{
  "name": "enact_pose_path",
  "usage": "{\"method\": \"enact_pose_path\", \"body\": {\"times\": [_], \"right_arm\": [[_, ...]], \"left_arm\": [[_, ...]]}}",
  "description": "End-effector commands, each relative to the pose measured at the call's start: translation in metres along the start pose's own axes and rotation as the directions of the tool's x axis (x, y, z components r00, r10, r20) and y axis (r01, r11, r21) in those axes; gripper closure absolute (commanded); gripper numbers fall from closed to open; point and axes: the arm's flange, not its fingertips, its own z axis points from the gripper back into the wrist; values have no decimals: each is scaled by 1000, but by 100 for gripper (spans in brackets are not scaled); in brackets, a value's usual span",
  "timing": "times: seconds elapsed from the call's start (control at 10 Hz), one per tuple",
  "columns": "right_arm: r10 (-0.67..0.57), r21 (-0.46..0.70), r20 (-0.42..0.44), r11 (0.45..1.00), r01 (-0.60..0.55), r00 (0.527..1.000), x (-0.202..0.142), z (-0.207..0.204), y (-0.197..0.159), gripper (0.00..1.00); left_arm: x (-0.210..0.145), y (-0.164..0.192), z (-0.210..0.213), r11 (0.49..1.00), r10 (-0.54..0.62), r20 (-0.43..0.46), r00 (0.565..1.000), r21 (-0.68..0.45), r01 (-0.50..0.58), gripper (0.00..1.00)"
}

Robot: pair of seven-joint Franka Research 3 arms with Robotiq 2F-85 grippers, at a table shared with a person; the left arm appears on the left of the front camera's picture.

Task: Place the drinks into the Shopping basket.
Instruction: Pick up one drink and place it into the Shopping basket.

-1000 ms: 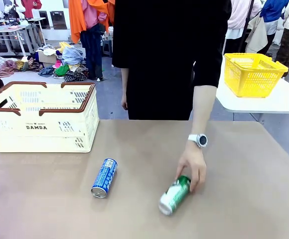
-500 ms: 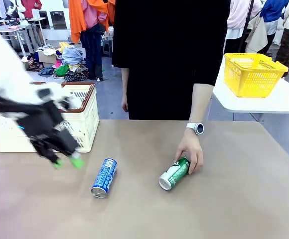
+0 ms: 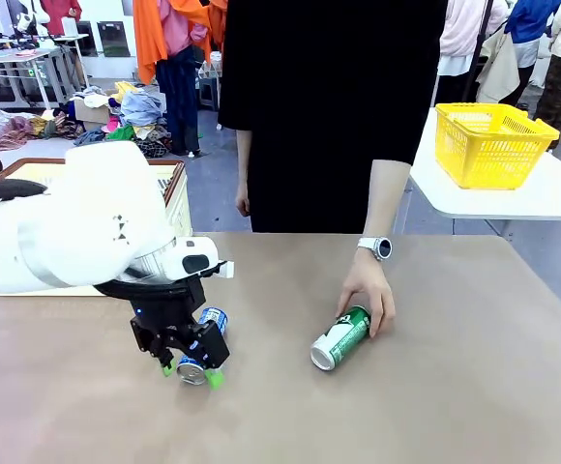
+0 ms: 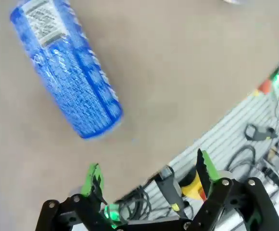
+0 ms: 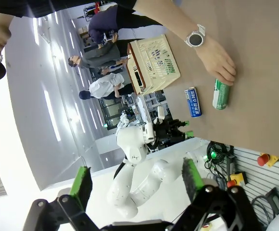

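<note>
Basket [image 3: 178, 198] far left on tan table [image 3: 474, 367], mostly behind left arm. Left gripper [image 3: 191, 373] spread wide, empty, at near end of blue can [image 3: 212, 317], which lies on its side. Green can [image 3: 339, 338] lies to its right, person's hand [image 3: 369, 295] on it. Right gripper [image 5: 135, 182] spread, empty, well off the table. Yellow basket [image 3: 488, 145] on white side table [image 3: 542, 198]; hanging clothes [image 3: 169, 39] behind.

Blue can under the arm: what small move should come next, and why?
Probably shift the left end effector along the blue can toward its middle. Its jaws stand open over the can's near end, and the left wrist view shows the can lying off to one side of the gap.
</note>
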Motion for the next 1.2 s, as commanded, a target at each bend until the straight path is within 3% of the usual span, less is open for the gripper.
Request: {"method": "enact_pose_path", "body": {"times": [0.0, 0.2, 0.4, 1.1], "right_arm": [[-6, 16, -4, 1000, 6, 1000, -1, 1, 5, 0], [-6, 16, -4, 1000, 6, 1000, -1, 1, 5, 0], [-6, 16, -4, 1000, 6, 1000, -1, 1, 5, 0], [-6, 16, -4, 1000, 6, 1000, -1, 1, 5, 0]], "left_arm": [[-18, 13, -20, 988, 99, 89, 991, 108, -109, 0], [-17, 9, -8, 986, 108, 142, 984, 110, -124, 0], [-5, 9, -10, 968, 130, 287, 949, 171, -184, 0], [12, 26, -34, 954, 180, 283, 942, 182, -237, 0]]}}
